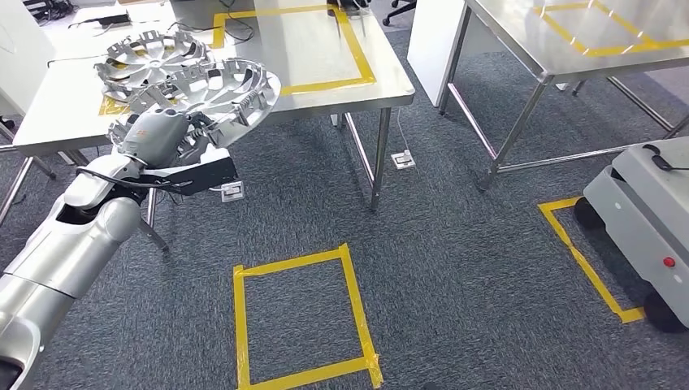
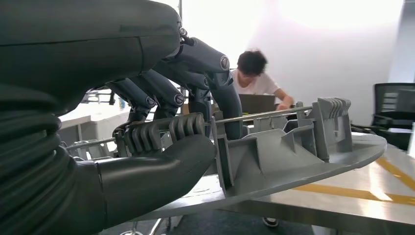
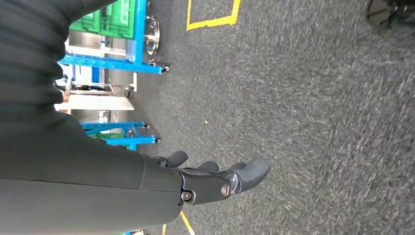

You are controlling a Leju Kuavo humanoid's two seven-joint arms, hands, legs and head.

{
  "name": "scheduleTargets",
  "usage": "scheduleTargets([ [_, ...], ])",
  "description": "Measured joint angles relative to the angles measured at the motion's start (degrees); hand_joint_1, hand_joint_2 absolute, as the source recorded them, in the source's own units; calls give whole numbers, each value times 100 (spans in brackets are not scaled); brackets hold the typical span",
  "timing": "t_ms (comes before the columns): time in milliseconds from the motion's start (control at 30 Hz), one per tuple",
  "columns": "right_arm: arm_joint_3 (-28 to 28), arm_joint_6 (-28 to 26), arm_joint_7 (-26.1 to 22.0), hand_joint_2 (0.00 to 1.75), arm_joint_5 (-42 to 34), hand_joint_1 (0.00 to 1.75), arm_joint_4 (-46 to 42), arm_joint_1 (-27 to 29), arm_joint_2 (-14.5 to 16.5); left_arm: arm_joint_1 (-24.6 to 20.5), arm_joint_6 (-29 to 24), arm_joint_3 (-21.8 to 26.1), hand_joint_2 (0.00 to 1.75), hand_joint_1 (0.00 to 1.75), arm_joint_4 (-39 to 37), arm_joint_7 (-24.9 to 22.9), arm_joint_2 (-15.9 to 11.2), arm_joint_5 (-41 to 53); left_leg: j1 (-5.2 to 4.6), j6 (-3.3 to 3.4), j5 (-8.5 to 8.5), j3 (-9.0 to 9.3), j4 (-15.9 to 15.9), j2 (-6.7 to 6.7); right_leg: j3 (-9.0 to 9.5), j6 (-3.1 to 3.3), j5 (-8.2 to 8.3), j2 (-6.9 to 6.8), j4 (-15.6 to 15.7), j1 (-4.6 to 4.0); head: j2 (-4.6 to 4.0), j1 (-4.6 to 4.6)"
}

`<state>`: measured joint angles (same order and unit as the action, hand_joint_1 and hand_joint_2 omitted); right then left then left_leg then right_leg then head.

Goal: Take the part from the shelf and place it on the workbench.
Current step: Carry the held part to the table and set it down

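The part [image 1: 218,91] is a round, silver-grey wheel cover with radiating spokes, cut-outs and upright ribbed clips around the rim of its inner face, linked by a thin wire ring. It is held tilted, inner face up, by the left hand [image 1: 162,138], its near rim gripped between the thumb [image 2: 161,171] below and the fingers [image 2: 205,73] above, which are hooked over the wire ring. The far part of the disc is carried over the near edge of the steel desk [image 1: 325,49]. Whether it touches the desk top cannot be told.
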<state>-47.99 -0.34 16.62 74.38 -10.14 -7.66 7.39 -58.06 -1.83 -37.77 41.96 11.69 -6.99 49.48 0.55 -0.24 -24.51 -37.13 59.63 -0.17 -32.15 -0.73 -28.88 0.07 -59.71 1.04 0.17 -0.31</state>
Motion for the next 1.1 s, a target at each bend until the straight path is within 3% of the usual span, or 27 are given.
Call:
scheduleTargets([
  [67,-1,-1,-2,175,0,0,0,-3,1,-9,-1,0,175,175,2,-13,-7,0,10,80,-48,79,-18,-15,-156,-39,-119,-3,-314,8,0,3],
  [167,-1,-1,1,175,0,0,0,5,2,4,-2,-6,175,175,0,-3,-3,1,-9,139,-131,156,-21,-58,-838,-51,-434,1,-1325,-8,0,11],
  [200,-2,-1,1,175,0,0,0,10,2,13,-2,-8,175,175,-2,3,0,2,-21,143,-171,199,-20,-75,-1026,-40,-441,2,-1517,-20,0,15],
  [233,-2,-1,1,175,0,0,0,17,2,20,-1,-9,175,175,-4,4,2,2,-34,143,-217,258,-20,-87,-1119,-17,-338,2,-1507,-35,0,17],
  [267,-3,-1,1,175,0,0,0,23,2,24,-2,-10,175,175,-7,1,2,2,-47,139,-273,336,-20,-94,-1108,19,-115,3,-1283,-52,0,19],
  [333,-5,-1,0,175,0,0,0,37,0,26,-3,-10,175,175,-16,-4,2,1,-67,121,-392,495,-17,-98,-922,118,453,8,-536,-106,0,14],
  [400,-8,-1,1,175,0,0,0,38,-3,25,-5,-11,175,175,-29,3,6,1,-76,77,-472,565,-26,-112,-760,197,684,9,-24,-159,0,13],
  [500,-10,-3,2,175,0,0,0,32,-3,22,-10,-12,175,175,-34,8,4,0,-76,-17,-505,612,-11,-113,-616,267,632,9,136,-160,0,19],
  [567,-11,-4,1,175,0,0,0,33,-1,10,-12,-11,175,175,-33,11,-10,-2,-73,-74,-578,510,257,-86,-476,318,581,12,192,-124,0,-4],
  [700,-12,-4,2,175,0,0,0,28,-3,50,-13,-24,175,175,-43,34,-29,-6,-18,-187,-965,-278,1413,-45,-270,344,418,17,206,-84,0,-32],
  [733,-12,-3,2,175,0,0,0,34,-2,64,-13,-26,175,175,-45,36,-33,-6,-6,-203,-939,-387,1442,-38,-209,332,364,24,201,-74,0,-32],
  [767,-13,-3,2,175,0,0,0,42,-1,70,-13,-27,175,175,-45,33,-36,-6,3,-211,-788,-403,1276,-29,-141,315,307,31,194,-62,0,-32],
  [833,-14,-3,1,175,0,0,1,53,1,72,-12,-28,175,175,-52,27,-49,-6,10,-205,-191,-267,549,-1,-3,263,186,42,176,-48,0,-34],
  [900,-14,-3,2,175,0,0,1,49,2,70,-11,-34,175,175,-65,33,-63,-5,-8,-144,159,-141,-4,21,60,189,85,47,154,-51,0,-38],
  [1033,-16,-4,1,175,0,0,1,34,-1,52,-14,-43,175,175,-52,23,-61,-4,-7,32,142,-23,-118,-4,72,58,-19,31,51,-58,0,-34],
  [1100,-16,-4,1,175,0,0,0,26,-1,27,-14,-42,175,175,-52,2,-59,-4,7,96,102,59,-135,-14,-167,12,-145,22,-378,-45,0,-28],
])
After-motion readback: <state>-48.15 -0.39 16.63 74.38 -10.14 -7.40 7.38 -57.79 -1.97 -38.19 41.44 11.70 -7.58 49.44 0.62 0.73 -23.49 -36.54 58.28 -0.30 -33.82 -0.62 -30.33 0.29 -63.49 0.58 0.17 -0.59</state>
